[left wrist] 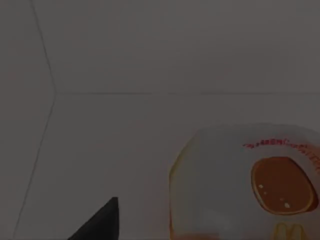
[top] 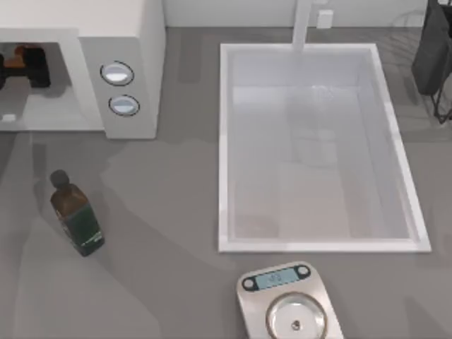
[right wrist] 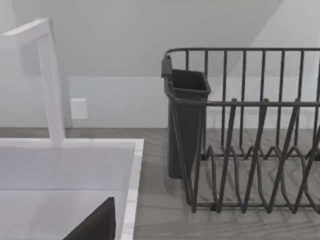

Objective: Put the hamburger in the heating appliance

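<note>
Grey countertop (top: pixel 162 212) carries a white sink (top: pixel 226 155), a bottle (top: pixel 76 215) and a scale (top: pixel 289 307). Inside the microwave (top: pixel 134 42) cavity, the left gripper (top: pixel 25 67) sits beside the hamburger (left wrist: pixel 250 185); whether it grips it, I cannot tell. Right wrist view faces a dish rack (right wrist: pixel 240 130).
</note>
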You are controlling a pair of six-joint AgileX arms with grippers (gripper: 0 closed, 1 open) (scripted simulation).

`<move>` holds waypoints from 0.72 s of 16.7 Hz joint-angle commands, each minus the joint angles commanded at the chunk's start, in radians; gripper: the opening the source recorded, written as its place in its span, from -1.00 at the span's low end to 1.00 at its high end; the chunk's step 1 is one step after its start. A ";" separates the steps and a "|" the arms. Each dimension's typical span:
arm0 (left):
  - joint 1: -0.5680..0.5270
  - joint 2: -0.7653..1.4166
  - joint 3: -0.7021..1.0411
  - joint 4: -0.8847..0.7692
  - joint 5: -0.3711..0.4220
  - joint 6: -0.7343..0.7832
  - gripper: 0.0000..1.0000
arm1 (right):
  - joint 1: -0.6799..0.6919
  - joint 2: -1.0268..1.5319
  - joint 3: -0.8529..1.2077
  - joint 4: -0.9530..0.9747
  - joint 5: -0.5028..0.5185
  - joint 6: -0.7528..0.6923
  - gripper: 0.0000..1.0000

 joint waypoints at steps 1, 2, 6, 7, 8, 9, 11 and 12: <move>0.005 -0.011 -0.009 0.010 0.002 0.002 1.00 | 0.000 0.000 0.000 0.000 0.000 0.000 1.00; 0.013 -0.032 -0.029 0.027 0.007 0.005 1.00 | 0.000 0.000 0.000 0.000 0.000 0.000 1.00; 0.048 -0.141 -0.207 0.117 0.042 0.020 1.00 | 0.000 0.000 0.000 0.000 0.000 0.000 1.00; 0.056 -0.174 -0.277 0.142 0.050 0.024 1.00 | 0.000 0.000 0.000 0.000 0.000 0.000 1.00; 0.065 -0.208 -0.356 0.166 0.058 0.027 1.00 | 0.000 0.000 0.000 0.000 0.000 0.000 1.00; 0.073 -0.243 -0.441 0.191 0.066 0.031 1.00 | 0.000 0.000 0.000 0.000 0.000 0.000 1.00; 0.091 -0.317 -0.605 0.244 0.081 0.038 1.00 | 0.000 0.000 0.000 0.000 0.000 0.000 1.00; 0.101 -0.352 -0.676 0.271 0.089 0.042 1.00 | 0.000 0.000 0.000 0.000 0.000 0.000 1.00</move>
